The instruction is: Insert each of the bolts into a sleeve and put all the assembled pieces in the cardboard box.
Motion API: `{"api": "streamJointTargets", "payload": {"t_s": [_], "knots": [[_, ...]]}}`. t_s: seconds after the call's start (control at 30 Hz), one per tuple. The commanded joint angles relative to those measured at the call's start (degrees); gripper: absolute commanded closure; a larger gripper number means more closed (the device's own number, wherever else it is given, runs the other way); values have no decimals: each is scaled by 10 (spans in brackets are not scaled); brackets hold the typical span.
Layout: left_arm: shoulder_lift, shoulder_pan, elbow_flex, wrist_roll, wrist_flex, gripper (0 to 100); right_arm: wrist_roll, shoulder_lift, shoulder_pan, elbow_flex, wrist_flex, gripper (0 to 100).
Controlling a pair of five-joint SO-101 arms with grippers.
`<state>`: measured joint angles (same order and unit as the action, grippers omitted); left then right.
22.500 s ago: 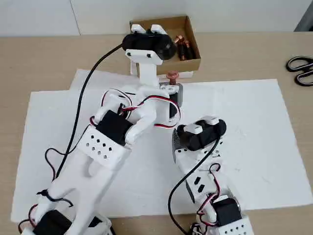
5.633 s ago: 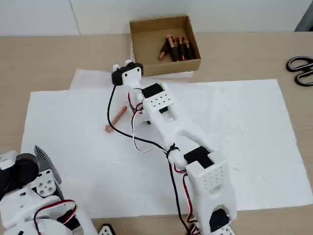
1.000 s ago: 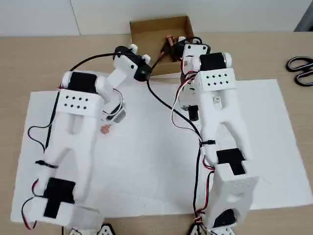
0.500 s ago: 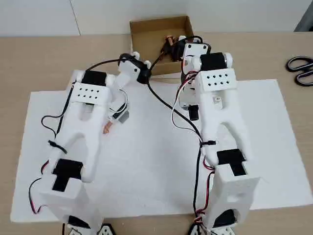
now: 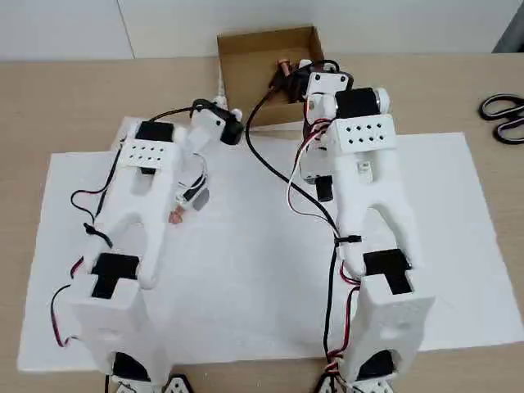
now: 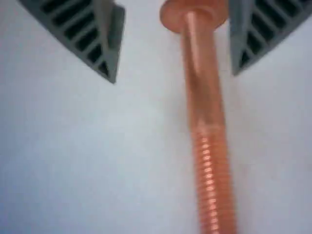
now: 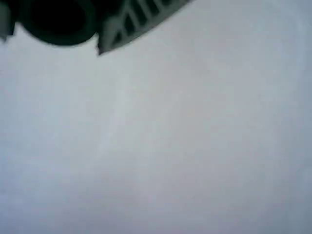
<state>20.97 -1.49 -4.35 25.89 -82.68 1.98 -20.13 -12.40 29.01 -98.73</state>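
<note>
Left hand (image 6: 174, 74) wide open, straddling bolt (image 6: 204, 126) lying flat on paper (image 6: 73, 161). Right hand (image 7: 53, 36) grips dark sleeve (image 7: 56, 19).

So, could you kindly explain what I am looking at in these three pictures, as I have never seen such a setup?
These are two small white robot arms, the left arm and the right arm, side by side at a wooden table. One picture looks down from a fixed camera above; the other two come from a camera on each arm's wrist. On the table lie a white paper sheet, a brown cardboard box with copper-coloured pieces inside, and black-handled scissors. The left hand is open, a finger on each side of a copper-coloured threaded bolt lying on the paper; it holds nothing. By the right hand, over the paper, sits a dark round thing; I cannot tell whether it is gripped.
</note>
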Motion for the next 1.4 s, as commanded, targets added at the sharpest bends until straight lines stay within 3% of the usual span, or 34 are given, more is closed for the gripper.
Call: {"api": "streamJointTargets", "payload": {"t_s": [0.0, 0.4, 0.6, 0.83, 1.03, 1.23, 1.37], "knots": [[6, 11, -23, 4, 10, 855, 3, 37, 10, 2, -5, 995], [67, 14, -23, 4, 29, 859, 3, 36, 16, 2, -4, 995], [68, 3, -24, 2, 26, 945, 4, 36, 16, 2, -4, 995], [68, -39, -93, 2, -55, 990, 4, 36, 16, 2, -4, 995], [67, -77, -267, 10, -171, 990, 4, 36, 16, 2, -4, 995], [58, -80, -313, 236, -178, 994, 4, 36, 16, 2, -3, 995], [29, -84, -288, 317, -178, 994, 4, 36, 17, 2, -3, 995]]}}
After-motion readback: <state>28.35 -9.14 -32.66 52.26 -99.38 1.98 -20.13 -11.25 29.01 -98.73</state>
